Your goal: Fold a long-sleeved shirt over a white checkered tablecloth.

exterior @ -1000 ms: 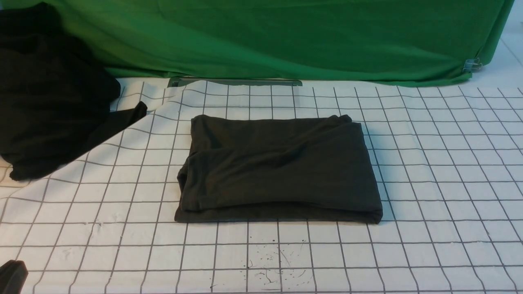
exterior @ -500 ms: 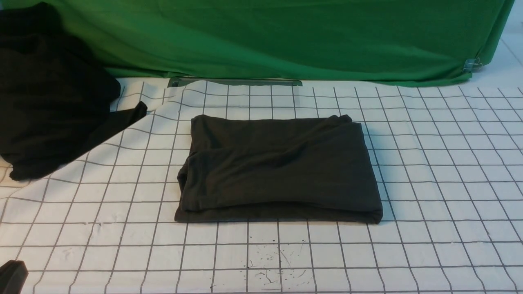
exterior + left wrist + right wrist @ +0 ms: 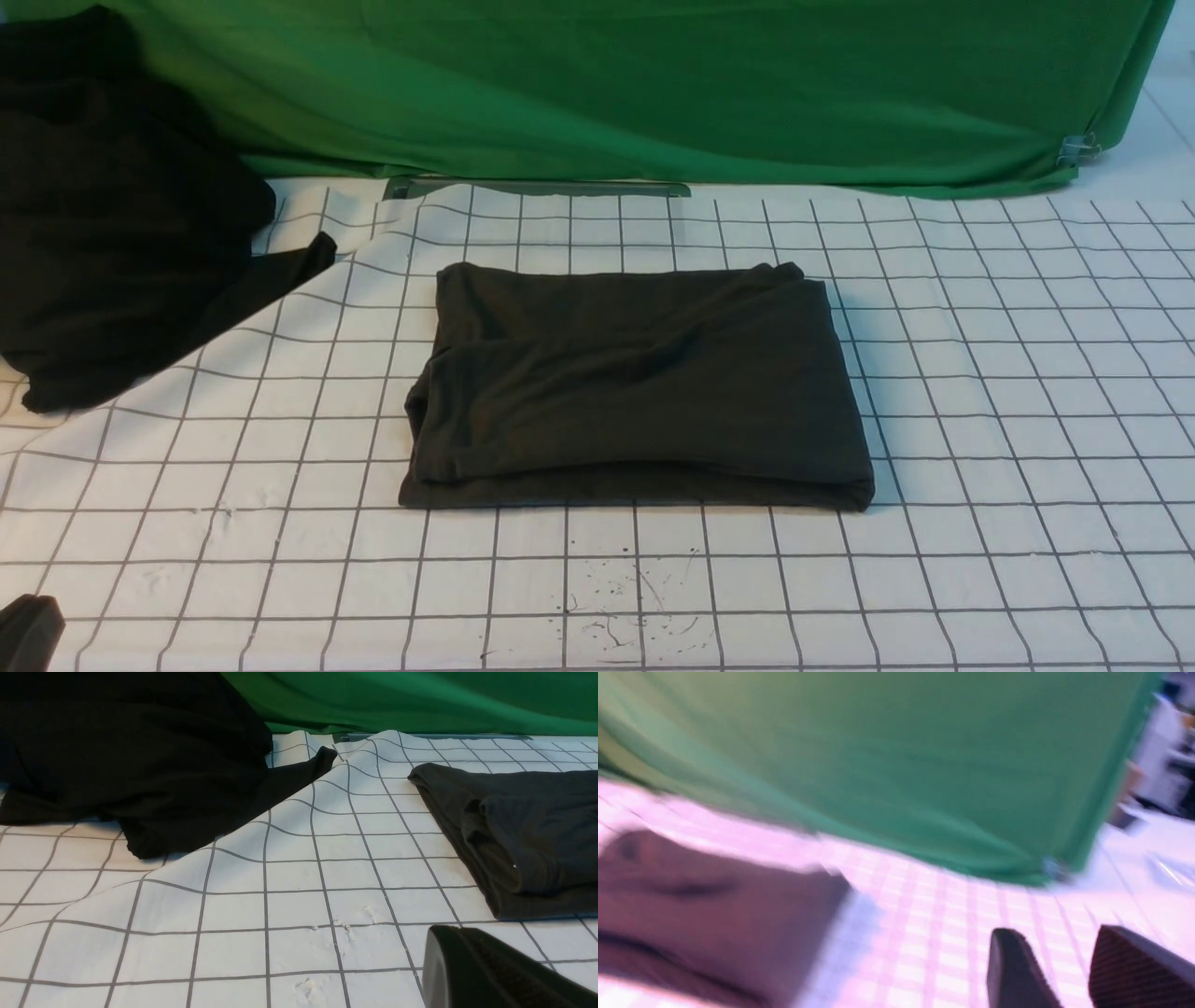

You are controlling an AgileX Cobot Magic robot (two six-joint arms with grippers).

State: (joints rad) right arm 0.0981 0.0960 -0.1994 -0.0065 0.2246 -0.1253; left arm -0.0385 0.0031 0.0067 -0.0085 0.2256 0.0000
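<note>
Since the dark grey soft long-sleeved shirt (image 3: 639, 387) lies folded on the white checkered tablecloth (image 3: 980, 420), well ahead of the pressed-together left gripper (image 3: 495, 970) and spread, empty right gripper (image 3: 1057, 970), a careless swing could mess it.

The white checkered tablecloth (image 3: 289, 905) fills most of the left wrist view, ridged into a wrinkle toward 12 o'clock. A rumpled heap of black cloth (image 3: 135, 756) lies on it toward 10 o'clock. The folded long-sleeved shirt (image 3: 518, 830) rests flat at 3 o'clock, its layered edge showing. The left gripper (image 3: 486, 970) intrudes at 5 o'clock, clear of the shirt. Green backdrop (image 3: 420, 695) hangs behind.
</note>
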